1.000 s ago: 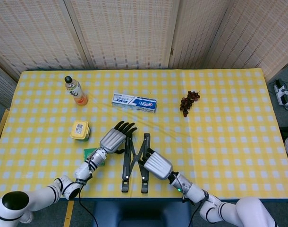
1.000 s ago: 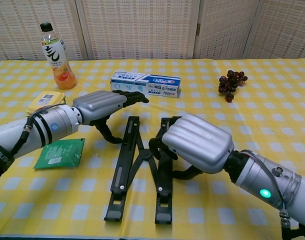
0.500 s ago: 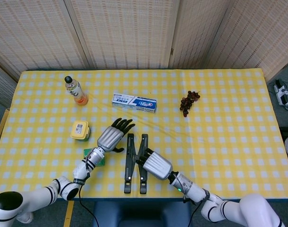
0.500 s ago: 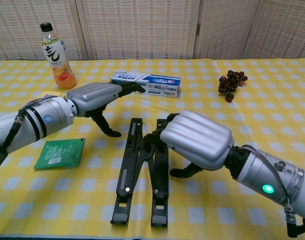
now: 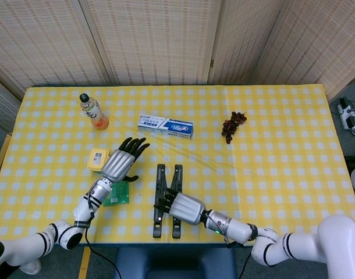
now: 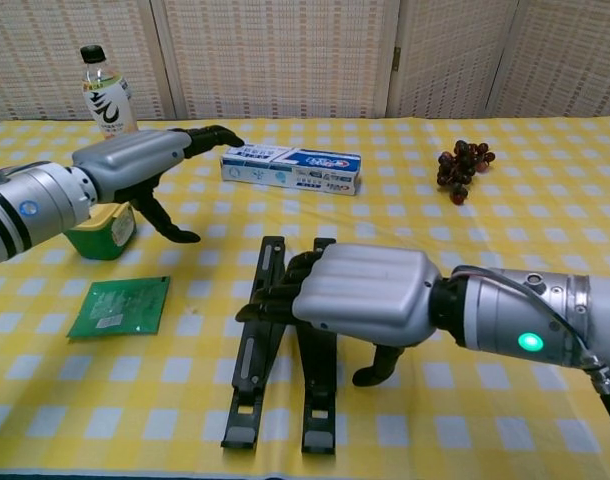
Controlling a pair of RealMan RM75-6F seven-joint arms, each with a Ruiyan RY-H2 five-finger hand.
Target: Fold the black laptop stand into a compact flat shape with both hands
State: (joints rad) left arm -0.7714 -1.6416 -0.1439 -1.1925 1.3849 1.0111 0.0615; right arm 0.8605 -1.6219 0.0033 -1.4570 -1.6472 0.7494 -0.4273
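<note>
The black laptop stand (image 5: pixel 159 224) lies near the table's front edge, its two bars (image 6: pixel 247 370) drawn close and almost parallel. My right hand (image 5: pixel 184 208) lies across the middle of the stand. Its fingers (image 6: pixel 281 291) curl over the left bar and the thumb reaches down beside the right bar, so it grips both bars. My left hand (image 5: pixel 119 162) hovers to the left of the stand with fingers spread, holding nothing. In the chest view the left hand (image 6: pixel 140 158) is raised above the table, clear of the stand.
A yellow-green box (image 5: pixel 98 160) and a green card (image 5: pixel 115 195) lie under and beside the left hand. Further back are a drink bottle (image 5: pixel 93 111), a toothpaste box (image 5: pixel 166 125) and grapes (image 5: pixel 232 125). The stand's near ends reach close to the table's front edge (image 5: pixel 166 241).
The stand's bars went from a spread X to nearly parallel. My left hand drew back left and up. My right hand slid nearer along the stand, still on it.
</note>
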